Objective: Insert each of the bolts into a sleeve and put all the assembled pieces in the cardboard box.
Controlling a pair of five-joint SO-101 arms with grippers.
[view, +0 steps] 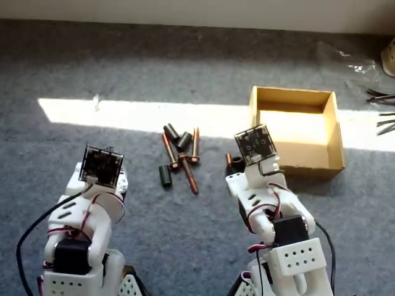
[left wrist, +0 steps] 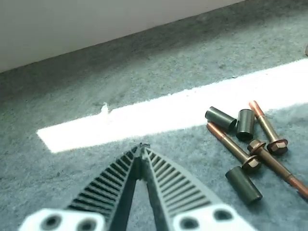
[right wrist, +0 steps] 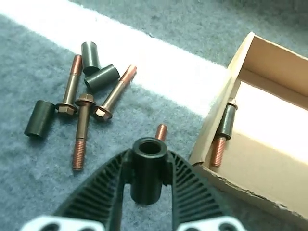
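Ground: grey short-pile carpet (view: 185, 240), lying flat. A bright band of sunlight (view: 123, 114) crosses it from side to side. A pale wall (view: 185, 9) edges the far side of the carpet. At the right-hand margin of the high view lie thin dark strips (view: 382, 114) and a crumple of clear plastic (view: 349, 58).

Cardboard box (view: 290, 90): open-topped, half in the sun band, just beyond the right arm. One assembled piece (right wrist: 225, 126), a bolt in a dark sleeve, lies inside along the box wall nearest the loose parts.

Loose parts on the carpet between the two arms: three copper bolts (right wrist: 83, 130) in a rough fan, heads close together. Three dark loose sleeves (right wrist: 39, 118) lie on their sides, two by the bolt tips and one off to the side. A fourth bolt (right wrist: 161, 131) lies apart, just past the right gripper; only its threaded end is visible.

Left gripper (left wrist: 141, 149): fingers pressed together at the tips, nothing between them, well above bare carpet beside the cluster.

Right gripper (right wrist: 147, 156): pinching a held sleeve (right wrist: 147, 180), bore facing the wrist camera, between the cluster and the box.
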